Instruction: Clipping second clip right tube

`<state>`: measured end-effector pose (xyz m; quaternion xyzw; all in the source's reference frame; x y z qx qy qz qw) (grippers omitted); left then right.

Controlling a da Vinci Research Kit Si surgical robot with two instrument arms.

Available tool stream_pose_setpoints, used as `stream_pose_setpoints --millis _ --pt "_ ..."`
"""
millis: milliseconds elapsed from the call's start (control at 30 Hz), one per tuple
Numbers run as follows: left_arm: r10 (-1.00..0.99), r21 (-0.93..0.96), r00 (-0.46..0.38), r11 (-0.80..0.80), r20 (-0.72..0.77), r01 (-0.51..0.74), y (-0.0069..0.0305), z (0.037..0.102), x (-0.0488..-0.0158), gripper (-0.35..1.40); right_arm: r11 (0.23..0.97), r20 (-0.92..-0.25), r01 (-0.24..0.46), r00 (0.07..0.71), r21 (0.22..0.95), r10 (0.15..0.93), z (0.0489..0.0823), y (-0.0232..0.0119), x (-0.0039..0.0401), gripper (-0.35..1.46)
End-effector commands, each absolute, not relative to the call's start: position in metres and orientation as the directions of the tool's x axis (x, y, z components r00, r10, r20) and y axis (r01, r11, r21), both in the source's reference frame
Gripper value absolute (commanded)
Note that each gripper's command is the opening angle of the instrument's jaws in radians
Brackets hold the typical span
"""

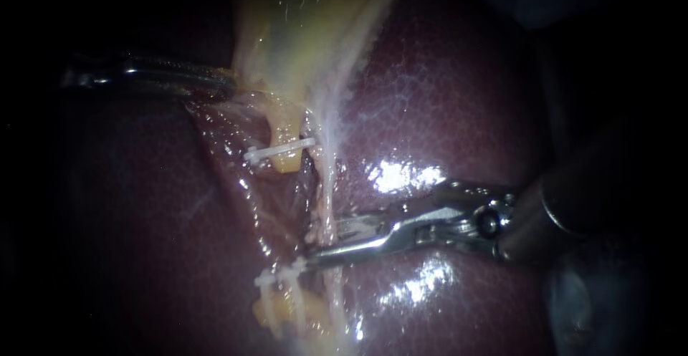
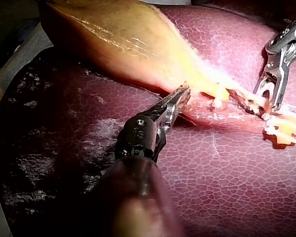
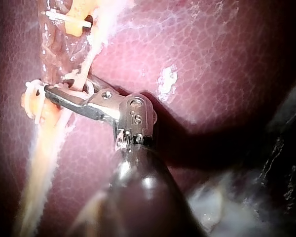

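Note:
The right tube [image 1: 328, 184] is a pale strand running down from the yellow gallbladder [image 1: 308, 26] over the liver [image 1: 444, 98]. My right instrument [image 1: 324, 241] comes in from the right, and its open jaws straddle this tube, one on each side. In the right wrist view the right instrument [image 3: 64, 84] shows a gap around the strand [image 3: 96, 39]. My left instrument [image 1: 223, 85] is shut on the gallbladder's lower edge, as the left wrist view shows too [image 2: 181, 95]. To the left, one white clip [image 1: 279, 150] crosses a yellow tube stump.
Two more white clips sit on a lower yellow stump, just beyond the tip of my right instrument's lower jaw. Wet, glossy liver surrounds the tubes. In the left wrist view my right instrument [image 2: 267, 101] reaches the strand beyond the gallbladder [image 2: 123, 39].

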<state>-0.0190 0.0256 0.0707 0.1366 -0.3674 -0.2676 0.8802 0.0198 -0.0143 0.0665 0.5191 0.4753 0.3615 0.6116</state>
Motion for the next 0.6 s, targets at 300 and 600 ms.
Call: stream_pose_setpoints --millis 300,600 --pt "-0.571 0.437 0.587 0.820 0.574 0.371 0.0256 0.0707 -0.0190 -0.35 0.139 -0.169 0.142 0.229 0.980 0.959 0.0613 -0.0133 0.0203 0.47" --pt "-0.571 0.437 0.587 0.820 0.574 0.371 0.0256 0.0707 -0.0190 -0.35 0.127 -0.161 0.166 0.209 0.978 0.964 0.0597 -0.0128 0.0203 0.42"
